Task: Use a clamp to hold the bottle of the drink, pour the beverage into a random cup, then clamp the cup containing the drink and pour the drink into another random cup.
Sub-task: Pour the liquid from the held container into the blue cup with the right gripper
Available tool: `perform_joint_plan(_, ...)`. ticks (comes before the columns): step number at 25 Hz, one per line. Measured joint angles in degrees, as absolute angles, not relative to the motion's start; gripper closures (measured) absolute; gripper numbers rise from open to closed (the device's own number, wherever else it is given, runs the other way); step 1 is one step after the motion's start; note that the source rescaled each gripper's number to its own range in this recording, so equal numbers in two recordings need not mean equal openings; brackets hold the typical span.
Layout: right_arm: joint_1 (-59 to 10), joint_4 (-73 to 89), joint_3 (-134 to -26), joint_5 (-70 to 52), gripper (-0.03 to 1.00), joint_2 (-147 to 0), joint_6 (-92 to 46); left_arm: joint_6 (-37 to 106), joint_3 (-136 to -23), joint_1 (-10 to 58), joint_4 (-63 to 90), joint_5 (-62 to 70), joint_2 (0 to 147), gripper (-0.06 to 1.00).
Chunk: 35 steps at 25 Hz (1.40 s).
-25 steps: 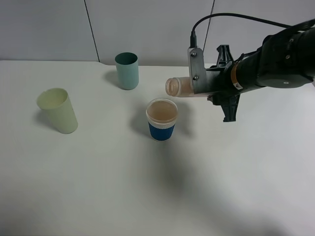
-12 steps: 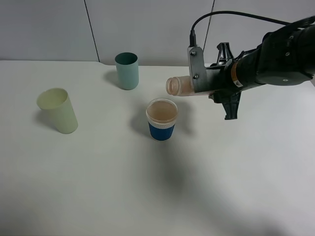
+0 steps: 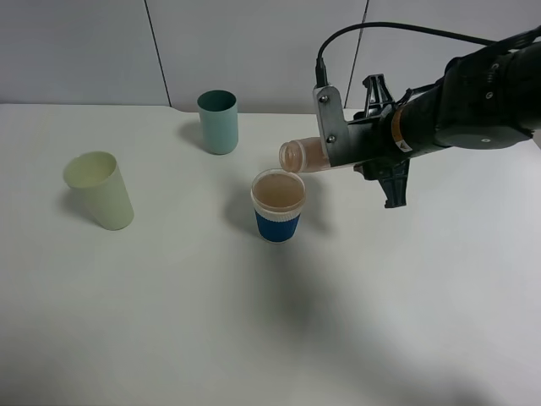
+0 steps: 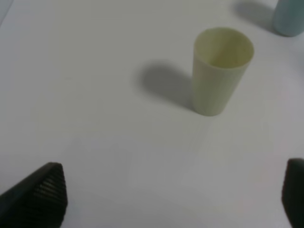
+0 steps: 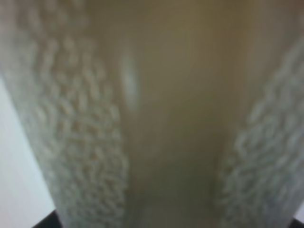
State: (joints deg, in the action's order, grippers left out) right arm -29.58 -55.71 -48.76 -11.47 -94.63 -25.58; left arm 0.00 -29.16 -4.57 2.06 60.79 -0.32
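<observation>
Bench surface, plain white, fills most of the high view and carries three cups spread across its far half. Reaching in from the right of that view is the thick black right arm, a black cable looping over it. At its end the right claw is clamped on the bottle, its pale grey plates standing edge-up on either side of the bottle's body. The wrist camera on that arm is too close to give more than a blur: the bottle runs down the middle, with textured pads pressed to its sides. The left claw shows only in its own wrist view, where its two dark tips sit wide apart with nothing but bare bench between them, so it is open and holds nothing. A pale green tumbler stands upright well to the left. The teal tumbler stands upright near the back edge, well apart from the others. The short cup, with its blue ribbed band and white rim, stands to the right of both and nearer the camera. The bottle lies almost level in the air, its open mouth tipped slightly down and hanging just above the far right part of that cup's rim. The short cup is beige-pink inside.
</observation>
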Motion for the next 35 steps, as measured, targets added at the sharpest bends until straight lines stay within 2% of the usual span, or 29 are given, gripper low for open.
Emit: perform_joint_plan(35, -30.4, -62.1, -48.8, -12.8, 0.96, -94.6, -26.5, 0.0, -29.2, -4.6, 2.1, 60.8, -0.3, 0.27)
